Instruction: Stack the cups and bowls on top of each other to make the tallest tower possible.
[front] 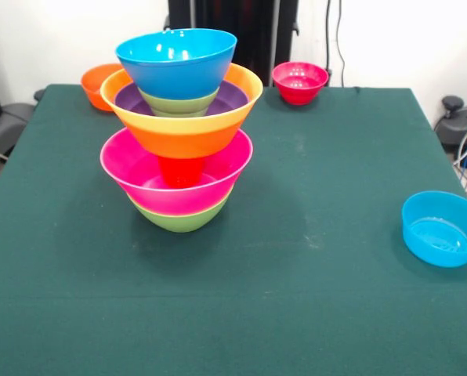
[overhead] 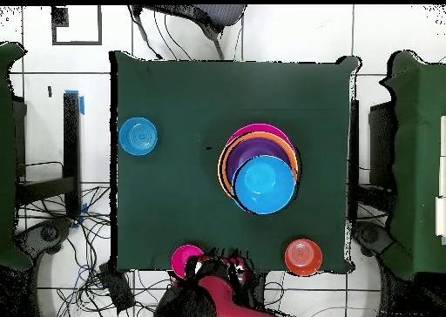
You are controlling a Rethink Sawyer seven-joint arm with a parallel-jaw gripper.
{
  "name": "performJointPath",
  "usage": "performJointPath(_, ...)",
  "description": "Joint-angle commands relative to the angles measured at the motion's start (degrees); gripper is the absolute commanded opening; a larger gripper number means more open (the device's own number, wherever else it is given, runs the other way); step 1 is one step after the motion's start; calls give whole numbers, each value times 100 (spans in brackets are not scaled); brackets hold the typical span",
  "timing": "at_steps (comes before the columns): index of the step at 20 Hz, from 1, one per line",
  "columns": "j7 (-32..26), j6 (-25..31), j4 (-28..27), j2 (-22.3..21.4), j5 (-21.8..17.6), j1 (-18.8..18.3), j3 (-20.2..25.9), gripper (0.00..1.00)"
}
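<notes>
While the arm (overhead: 228, 298) sits drawn back at the table's edge by the pedestal, whether its fingers are apart or together cannot be told. From left in the front view: a small orange bowl (front: 98, 84) at the far edge, the tower (front: 180, 129) with a blue bowl (front: 176, 63) topmost and the red cup (front: 180, 169) inside the pink bowl (front: 143, 174), a small red bowl (front: 299, 82), then a small blue bowl (front: 442, 228) alone at right.
</notes>
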Motion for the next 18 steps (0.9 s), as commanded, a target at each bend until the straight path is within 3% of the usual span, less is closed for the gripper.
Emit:
performJointPath(1, 1272, -1925, 1034, 1444, -976, 375, -309, 100)
performJointPath(7, 1711, -3406, 707, 3000, -1063, 1237, -1092, 100)
performJointPath(18, 2058, -4747, 521, 4450, -713, 1902, -1462, 100)
